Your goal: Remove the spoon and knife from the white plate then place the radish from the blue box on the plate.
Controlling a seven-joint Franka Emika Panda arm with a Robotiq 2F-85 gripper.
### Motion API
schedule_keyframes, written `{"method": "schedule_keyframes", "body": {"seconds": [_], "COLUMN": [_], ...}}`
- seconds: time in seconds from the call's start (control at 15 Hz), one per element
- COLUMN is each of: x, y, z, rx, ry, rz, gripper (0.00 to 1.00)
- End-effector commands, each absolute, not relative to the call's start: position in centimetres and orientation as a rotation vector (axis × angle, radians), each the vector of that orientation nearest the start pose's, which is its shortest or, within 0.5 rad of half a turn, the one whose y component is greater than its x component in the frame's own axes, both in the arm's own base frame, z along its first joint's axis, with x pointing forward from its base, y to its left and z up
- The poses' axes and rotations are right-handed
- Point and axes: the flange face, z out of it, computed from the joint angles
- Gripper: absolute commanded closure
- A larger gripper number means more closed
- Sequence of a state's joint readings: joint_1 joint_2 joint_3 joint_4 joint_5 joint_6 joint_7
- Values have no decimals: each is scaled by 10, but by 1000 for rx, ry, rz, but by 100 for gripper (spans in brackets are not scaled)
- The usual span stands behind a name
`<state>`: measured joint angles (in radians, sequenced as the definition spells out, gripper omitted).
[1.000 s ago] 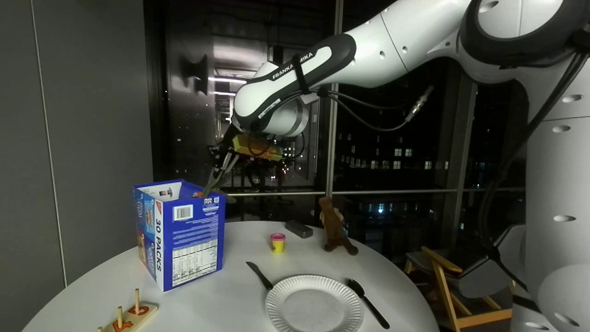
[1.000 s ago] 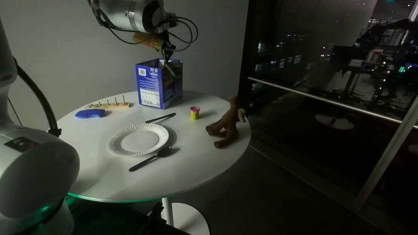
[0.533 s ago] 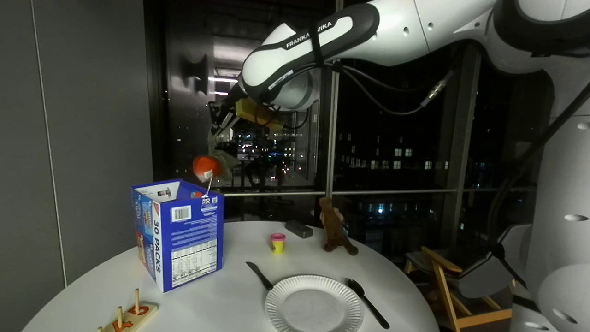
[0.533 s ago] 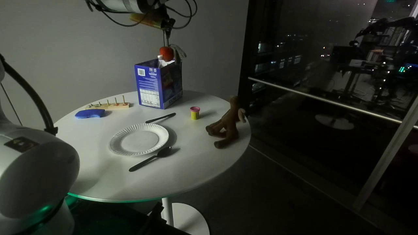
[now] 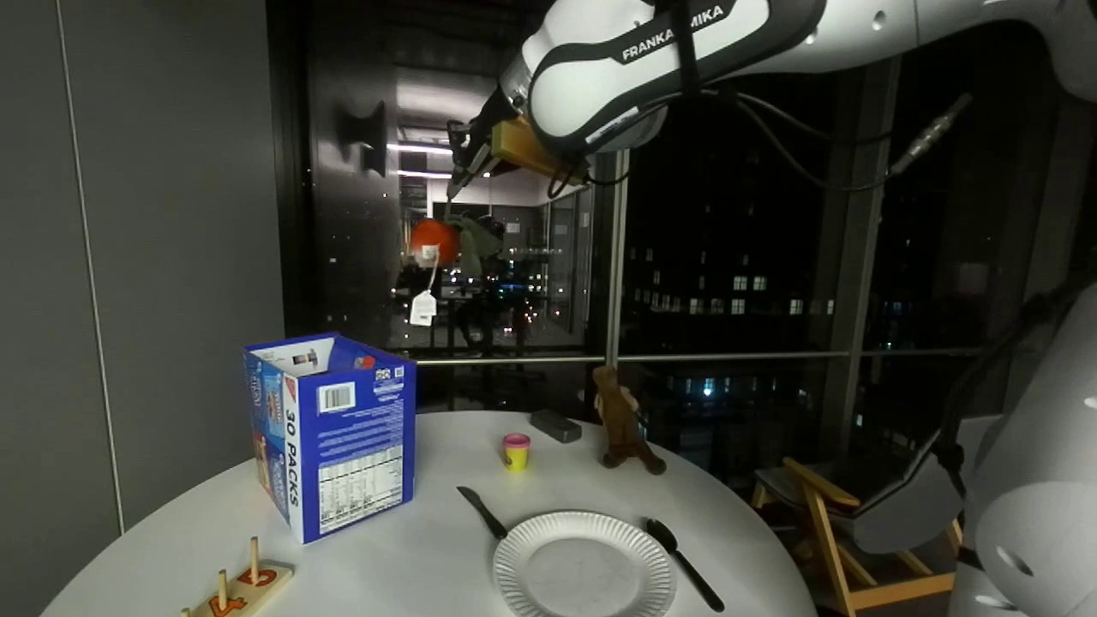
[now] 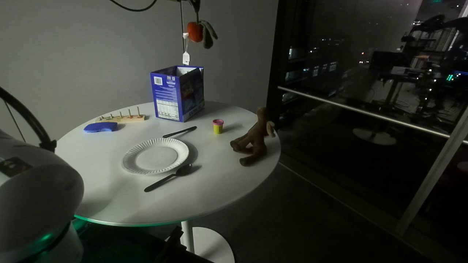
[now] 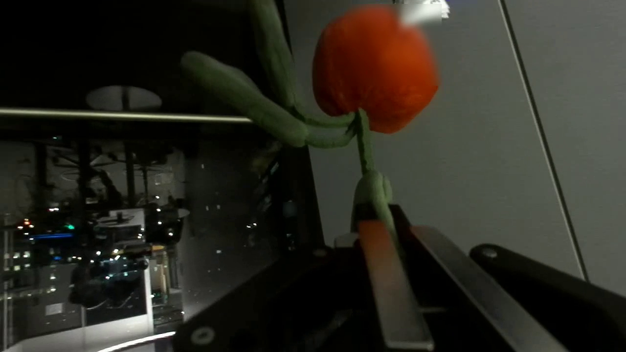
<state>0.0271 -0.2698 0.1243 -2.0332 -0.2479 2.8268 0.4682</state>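
Red radish (image 5: 436, 235) beneath the pincer (image 5: 452, 195)

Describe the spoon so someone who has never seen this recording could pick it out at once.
On the round white table lies a fluted white plate. Beside its rim, on the side away from the blue box, is the black spoon. Its broad, rounded bowl sets it apart from the slim black knife on the plate's opposite side.

On the round table (image 6: 215, 179), a pink-lidded yellow tub (image 5: 516, 454) stands upright; a brown plush toy (image 6: 259, 135) rests near the edge; a blue sponge-like piece (image 6: 101, 127) lies beside a pegged wooden board (image 6: 126, 118); past the table, a chair (image 5: 900, 512).
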Motion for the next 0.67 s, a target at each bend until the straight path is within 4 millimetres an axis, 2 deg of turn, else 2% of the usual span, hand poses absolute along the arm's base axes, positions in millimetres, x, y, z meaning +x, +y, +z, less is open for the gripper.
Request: {"method": "schedule_keyframes", "body": {"seconds": [0.0,0.27,0.4,0.6], "x": [468,435,426,423], "y": [90,92,91,88], "z": [679,651,634,603], "rx": [-2789,-3049,-3113,-3156], "ry": [271,250,223,192], "rz": [-1458,-1021,-791,-506], "gripper": [90,90,90,90]}}
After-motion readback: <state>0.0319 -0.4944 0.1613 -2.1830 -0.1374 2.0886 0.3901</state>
